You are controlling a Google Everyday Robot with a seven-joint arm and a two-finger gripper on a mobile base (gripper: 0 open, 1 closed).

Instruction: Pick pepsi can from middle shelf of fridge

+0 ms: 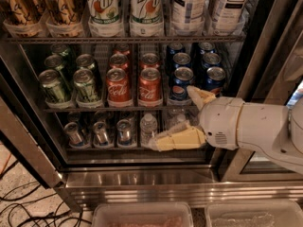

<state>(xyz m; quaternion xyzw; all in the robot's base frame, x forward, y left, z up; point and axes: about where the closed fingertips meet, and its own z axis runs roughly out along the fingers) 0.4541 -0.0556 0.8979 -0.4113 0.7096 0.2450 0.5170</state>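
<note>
Several dark blue pepsi cans (181, 83) stand in two rows at the right end of the middle shelf (118, 109) of the fridge (142, 178). My gripper (173, 118) is just in front of and below the front pepsi cans, reaching in from the right on a white arm (246, 126). It is open and empty. One cream finger (201, 96) points up beside the front right pepsi can (215, 79), touching or nearly touching its base. The other finger (177, 139) lies across the lower shelf.
Green cans (54, 86) and red Coca-Cola cans (118, 86) fill the left and middle of the same shelf. Big cans (147, 8) stand on the rack above. Small cans and water bottles (147, 126) sit below. Two plastic bins (142, 216) and floor cables (28, 207) lie underneath.
</note>
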